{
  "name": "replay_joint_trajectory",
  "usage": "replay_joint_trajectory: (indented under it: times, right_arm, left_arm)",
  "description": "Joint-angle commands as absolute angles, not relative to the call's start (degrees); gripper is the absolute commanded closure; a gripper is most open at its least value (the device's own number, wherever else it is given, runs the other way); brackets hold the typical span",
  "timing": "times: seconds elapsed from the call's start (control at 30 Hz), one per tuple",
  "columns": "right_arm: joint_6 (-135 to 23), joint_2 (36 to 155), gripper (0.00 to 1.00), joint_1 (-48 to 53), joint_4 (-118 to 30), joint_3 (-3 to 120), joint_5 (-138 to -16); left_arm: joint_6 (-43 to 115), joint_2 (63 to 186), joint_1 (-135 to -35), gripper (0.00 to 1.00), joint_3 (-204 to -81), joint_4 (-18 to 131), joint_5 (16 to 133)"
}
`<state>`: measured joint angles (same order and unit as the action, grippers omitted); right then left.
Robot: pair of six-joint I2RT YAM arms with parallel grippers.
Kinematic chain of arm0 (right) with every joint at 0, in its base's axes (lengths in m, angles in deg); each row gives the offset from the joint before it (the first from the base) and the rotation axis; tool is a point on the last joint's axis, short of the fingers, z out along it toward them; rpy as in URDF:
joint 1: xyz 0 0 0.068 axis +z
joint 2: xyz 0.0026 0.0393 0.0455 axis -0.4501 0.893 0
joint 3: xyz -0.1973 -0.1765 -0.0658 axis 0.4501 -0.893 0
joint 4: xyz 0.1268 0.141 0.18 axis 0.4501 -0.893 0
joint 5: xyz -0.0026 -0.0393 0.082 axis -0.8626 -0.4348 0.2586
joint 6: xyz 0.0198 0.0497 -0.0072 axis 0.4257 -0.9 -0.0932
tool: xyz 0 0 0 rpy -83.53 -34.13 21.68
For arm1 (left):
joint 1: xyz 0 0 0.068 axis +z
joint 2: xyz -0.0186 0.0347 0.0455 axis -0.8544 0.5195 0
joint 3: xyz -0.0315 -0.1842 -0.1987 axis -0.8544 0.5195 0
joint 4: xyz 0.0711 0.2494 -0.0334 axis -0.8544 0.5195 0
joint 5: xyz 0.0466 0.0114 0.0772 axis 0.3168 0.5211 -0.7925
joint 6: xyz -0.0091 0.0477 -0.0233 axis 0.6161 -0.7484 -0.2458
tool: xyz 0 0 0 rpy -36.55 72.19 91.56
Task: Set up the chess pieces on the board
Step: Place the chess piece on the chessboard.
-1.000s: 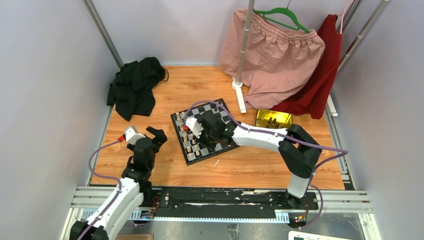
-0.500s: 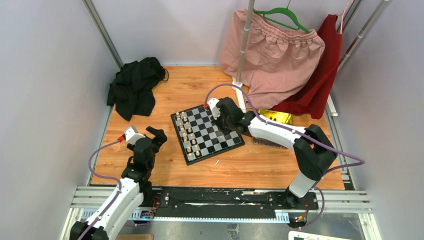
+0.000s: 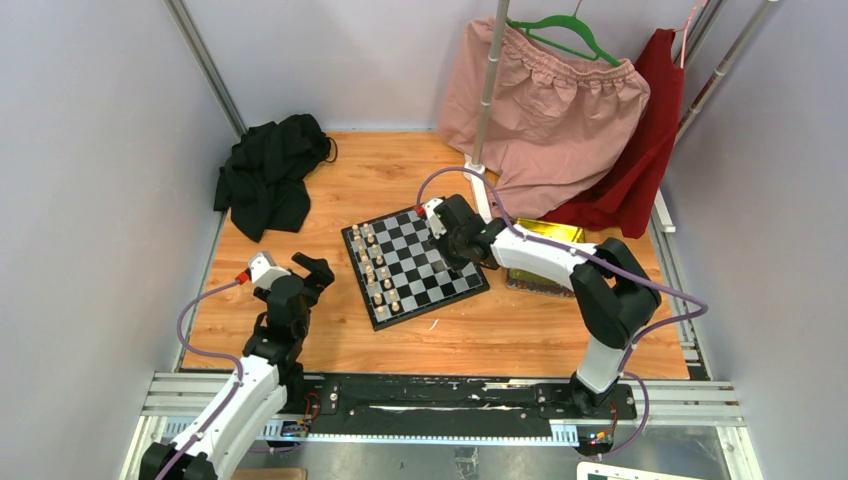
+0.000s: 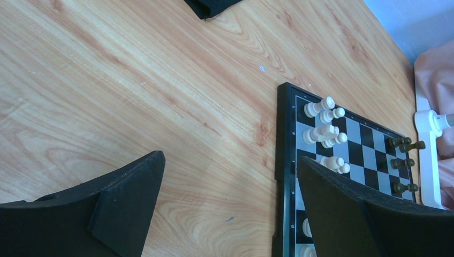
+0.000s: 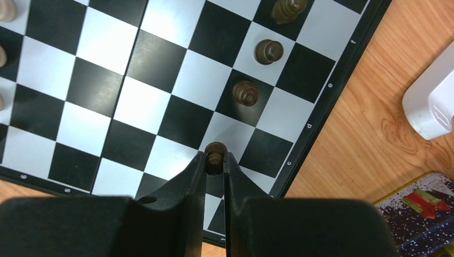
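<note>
Here the right gripper (image 5: pixel 214 160) has its jaws pressed in on a dark brown chessman (image 5: pixel 215 151), whose rounded top shows between the fingertips. The fingers hide its base, so I cannot tell whether it stands on its square or hangs just above it. It is over the board (image 5: pixel 107 91), close to the black border on the side nearest the white stand foot (image 5: pixel 431 101). Three more dark pieces (image 5: pixel 246 92) stand in a slanting line beyond it, and the farthest is cut off by the top edge of the right wrist view. Slivers of the cream-white pieces (image 5: pixel 6 10) are clipped at the left edge.

In the top view the right arm covers that corner of the board, and the pinched piece is too small to make out. The cream-white pieces read only as pale dots along the board's left side.

The left gripper (image 4: pixel 230 163) is spread wide above the tabletop (image 4: pixel 134 80), just left of the board. Its right finger blocks the board's nearer rows in the left wrist view.

The yellow tin (image 3: pixel 552 233) is largely hidden behind the right arm. A black cloth (image 3: pixel 270 175) lies crumpled at the far left. A pink garment (image 3: pixel 550 120) and a red garment (image 3: pixel 640 170) hang at the back right, their lower edges against the tabletop.
</note>
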<state>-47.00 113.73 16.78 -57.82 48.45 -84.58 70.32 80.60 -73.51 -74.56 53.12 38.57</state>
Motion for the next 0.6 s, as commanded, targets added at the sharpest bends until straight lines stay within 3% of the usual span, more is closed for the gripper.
replay_joint_trajectory:
  times: [0.0,0.57]
  right_arm:
    - [-48.1,115.2,1.00,15.8,-58.6,50.4,-86.8]
    - [-48.4,117.4,0.98,15.0,-57.3,50.3,-86.8]
  left_arm:
    - [69.8,80.9,-73.3,0.00,-73.9,52.5,37.6]
    - [69.8,81.5,-73.3,0.00,-74.0,52.1,37.7]
